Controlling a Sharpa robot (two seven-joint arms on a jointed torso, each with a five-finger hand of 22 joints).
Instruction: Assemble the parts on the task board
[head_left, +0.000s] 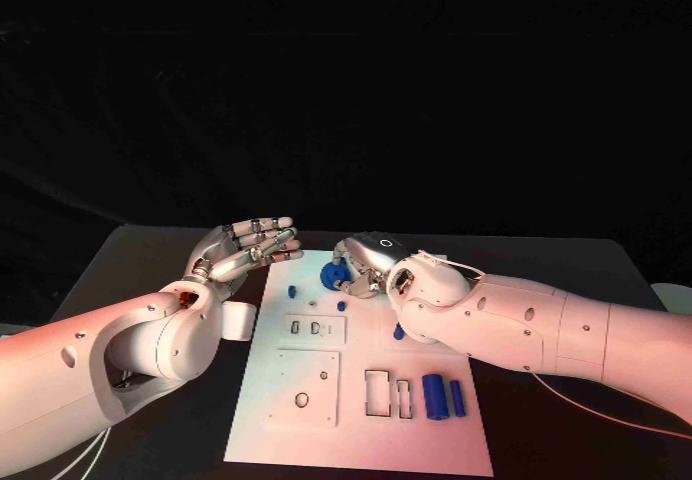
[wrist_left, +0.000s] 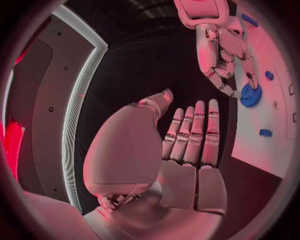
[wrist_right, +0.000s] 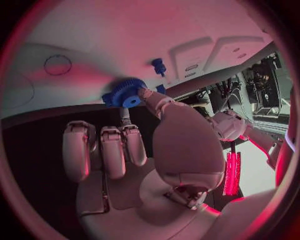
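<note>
At the far end of the task board (head_left: 361, 440), my right hand (head_left: 372, 264) pinches the blue gear (head_left: 335, 274), seating it. My left hand (head_left: 248, 248) hovers beside, fingers straight, holding nothing. Two blue cylinders (head_left: 443, 396) near me look unplaced, so I judge much remains.

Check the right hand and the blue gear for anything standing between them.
Nothing visible does. The right hand already touches the blue gear at the far end of the task board, fingertips on its rim. The left hand hovers apart, holding nothing.

One task board (head_left: 361, 420), two blue cylinders (head_left: 434, 396).
</note>
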